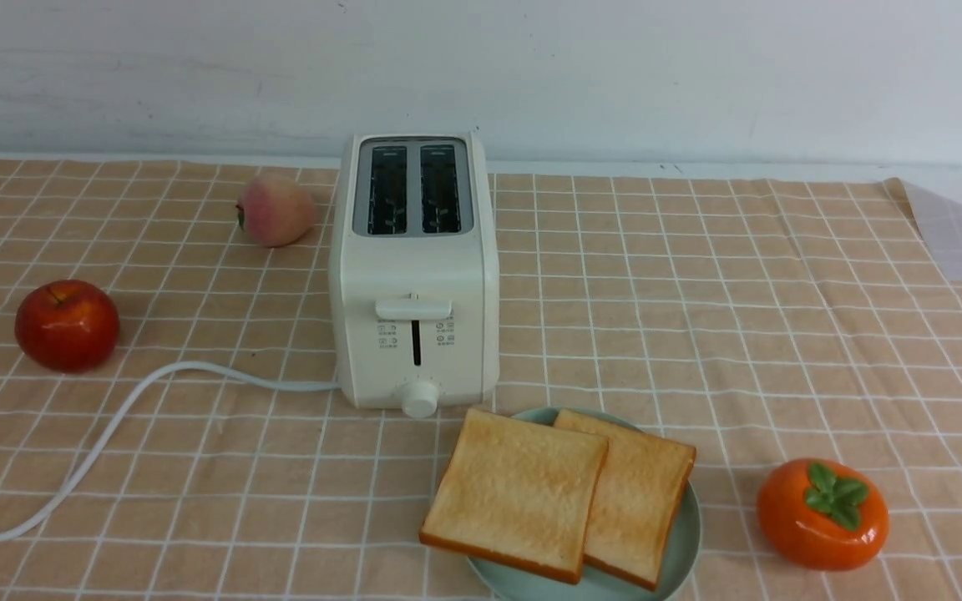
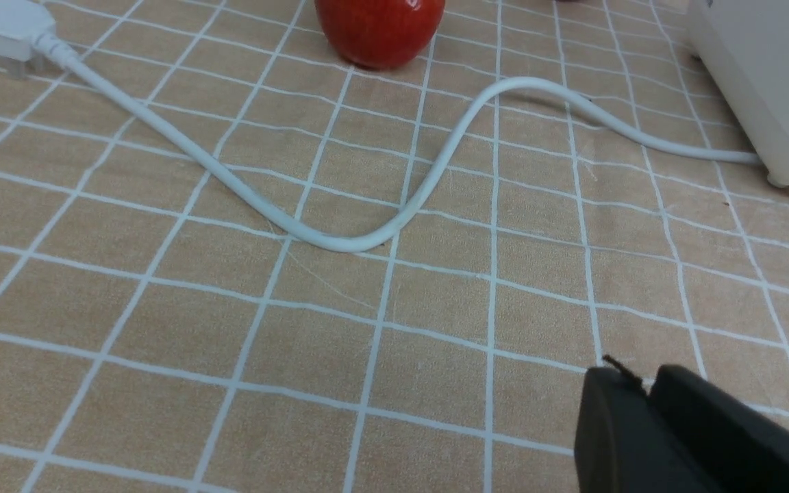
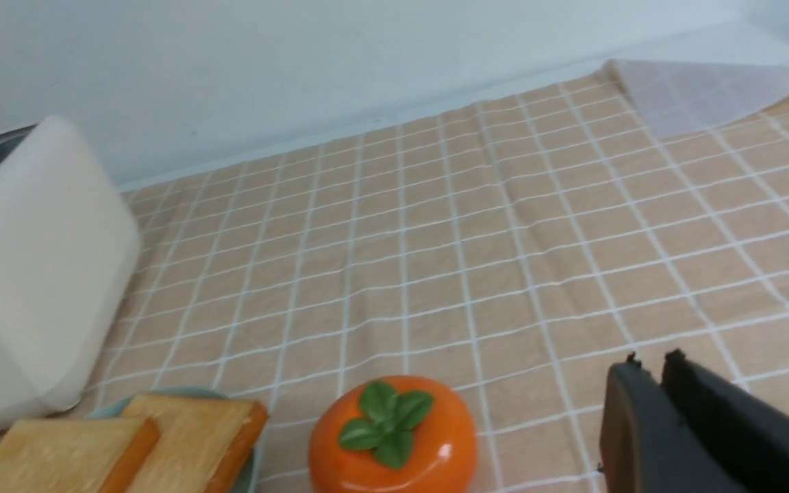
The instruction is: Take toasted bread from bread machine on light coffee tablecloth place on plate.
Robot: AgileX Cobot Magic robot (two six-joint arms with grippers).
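Observation:
Two slices of toasted bread (image 1: pixel 523 492) lie overlapping on the pale blue-green plate (image 1: pixel 686 542) in front of the cream bread machine (image 1: pixel 414 275), whose two slots look dark and empty. The slices also show in the right wrist view (image 3: pixel 189 438). The light coffee tablecloth (image 1: pixel 698 317) covers the table. My left gripper (image 2: pixel 644 380) is shut and empty above the cloth, near the toaster's white cord (image 2: pixel 340 239). My right gripper (image 3: pixel 648 366) is shut and empty above the cloth, beside the orange persimmon (image 3: pixel 394 431). Neither gripper shows in the front view.
A red apple (image 1: pixel 68 324) and a peach (image 1: pixel 275 210) lie left of the toaster. The persimmon (image 1: pixel 822 513) sits right of the plate. The cord (image 1: pixel 113 426) snakes to the front left, ending in a plug (image 2: pixel 11 27). The cloth's far right corner (image 1: pixel 957 229) is folded over.

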